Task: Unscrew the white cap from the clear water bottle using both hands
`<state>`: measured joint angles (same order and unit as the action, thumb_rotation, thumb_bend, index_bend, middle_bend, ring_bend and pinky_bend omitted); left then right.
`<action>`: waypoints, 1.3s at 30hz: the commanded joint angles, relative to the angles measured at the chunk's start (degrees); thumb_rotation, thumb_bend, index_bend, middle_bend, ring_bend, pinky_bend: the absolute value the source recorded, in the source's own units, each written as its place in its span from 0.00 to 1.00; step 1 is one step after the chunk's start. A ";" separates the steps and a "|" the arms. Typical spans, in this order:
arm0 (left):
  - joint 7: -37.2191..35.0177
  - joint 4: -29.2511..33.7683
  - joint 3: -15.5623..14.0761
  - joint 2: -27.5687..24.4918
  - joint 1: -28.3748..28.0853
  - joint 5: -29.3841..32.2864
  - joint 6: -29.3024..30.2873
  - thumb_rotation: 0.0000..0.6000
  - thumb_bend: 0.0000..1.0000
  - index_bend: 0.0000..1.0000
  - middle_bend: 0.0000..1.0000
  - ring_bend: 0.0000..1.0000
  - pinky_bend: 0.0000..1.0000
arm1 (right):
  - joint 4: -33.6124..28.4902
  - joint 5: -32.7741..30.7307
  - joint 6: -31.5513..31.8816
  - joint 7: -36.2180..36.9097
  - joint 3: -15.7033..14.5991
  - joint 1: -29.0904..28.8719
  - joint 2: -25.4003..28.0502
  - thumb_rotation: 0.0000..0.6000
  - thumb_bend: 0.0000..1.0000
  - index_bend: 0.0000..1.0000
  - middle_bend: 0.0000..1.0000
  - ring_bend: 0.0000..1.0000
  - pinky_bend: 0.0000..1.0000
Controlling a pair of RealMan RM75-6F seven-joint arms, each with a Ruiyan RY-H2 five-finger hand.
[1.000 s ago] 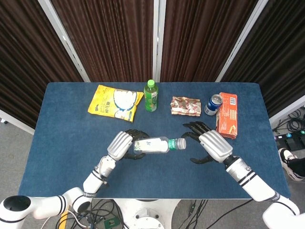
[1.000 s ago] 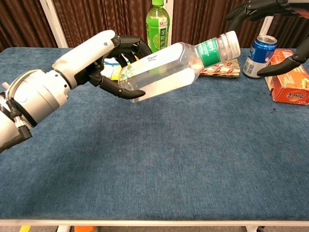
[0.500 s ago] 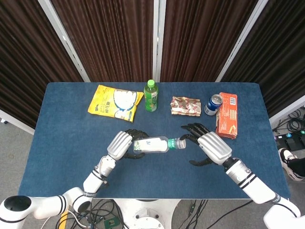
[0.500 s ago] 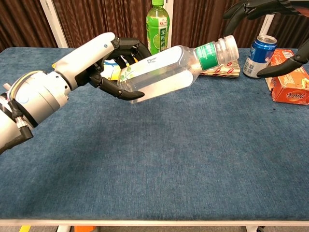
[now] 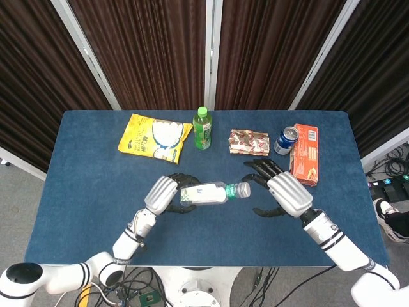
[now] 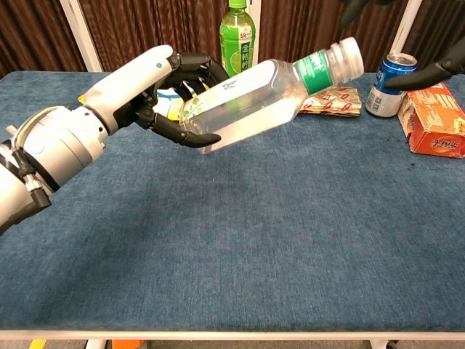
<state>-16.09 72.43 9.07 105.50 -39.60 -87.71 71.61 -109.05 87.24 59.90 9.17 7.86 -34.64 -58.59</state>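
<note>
My left hand grips the base end of the clear water bottle, holding it above the table, tilted with its neck up and to the right. The bottle has a green label band and a white cap still on the neck. My right hand hovers just right of the cap with its fingers spread, holding nothing and not touching the cap. In the chest view only dark fingertips of that hand show at the top right.
Along the far side of the blue table lie a yellow snack bag, a green bottle, a foil packet, a blue can and an orange box.
The left hand raised the bottle's neck slightly, so the cap sits higher. The right hand rose and drew a little away from the cap; most of it left the chest view.
</note>
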 commanded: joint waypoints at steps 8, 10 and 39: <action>-0.16 0.91 0.24 -0.24 0.11 -0.18 0.57 1.00 0.35 0.49 0.50 0.39 0.42 | 1.28 -2.33 1.19 -1.39 1.18 0.23 -1.63 1.00 0.13 0.28 0.09 0.00 0.00; -0.07 1.05 0.20 -0.12 0.09 -0.19 0.53 1.00 0.35 0.49 0.50 0.39 0.42 | 1.70 -1.92 1.94 -1.58 1.45 0.21 -2.32 1.00 0.15 0.30 0.10 0.00 0.00; -0.04 0.97 -0.03 -0.26 0.29 -0.03 0.23 1.00 0.35 0.49 0.50 0.39 0.42 | 1.91 -3.18 1.05 -4.53 1.90 -1.10 -4.33 1.00 0.34 0.51 0.16 0.00 0.00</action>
<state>-16.13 73.40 9.05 105.23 -39.31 -87.74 71.84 -107.14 84.06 60.96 4.63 9.76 -35.74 -62.92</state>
